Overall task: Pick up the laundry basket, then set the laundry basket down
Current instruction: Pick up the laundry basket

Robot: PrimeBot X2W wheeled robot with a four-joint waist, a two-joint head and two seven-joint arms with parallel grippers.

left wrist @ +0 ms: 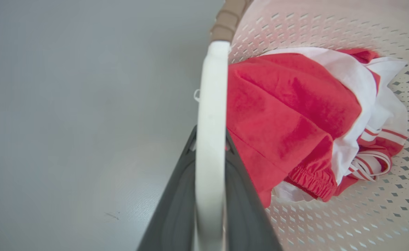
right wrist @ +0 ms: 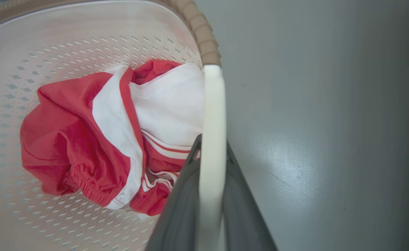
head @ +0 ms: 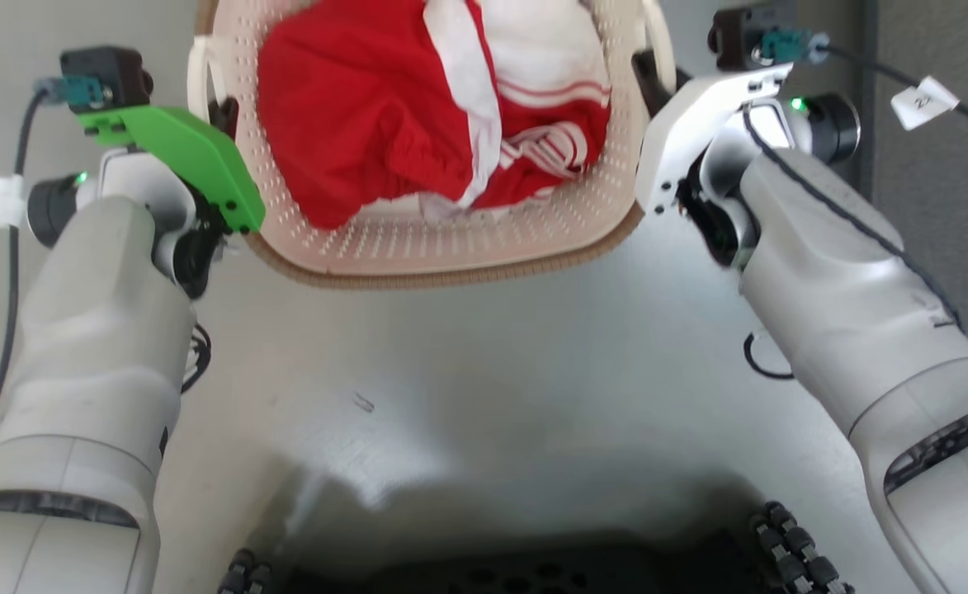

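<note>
The laundry basket (head: pixel 450 247) is cream-white and perforated, with a brown woven-look rim (head: pixel 417 279). It sits at the top centre of the head view and holds red and white clothes (head: pixel 417 107). My left gripper (head: pixel 221 111), under a green cover, is at the basket's left side. In the left wrist view the gripper (left wrist: pixel 209 134) is shut on the white left handle (left wrist: pixel 211 90). My right gripper (head: pixel 649 74) is at the basket's right side. In the right wrist view it (right wrist: pixel 213 139) is shut on the white right handle (right wrist: pixel 213 104). Whether the basket touches the floor I cannot tell.
Grey floor (head: pixel 484 396) spreads below and around the basket. My dark base with its rollers (head: pixel 797 553) lies along the bottom edge of the head view. A darker grey strip (head: pixel 946 231) runs down the right side, and a white tag (head: pixel 923 101) hangs on a cable there.
</note>
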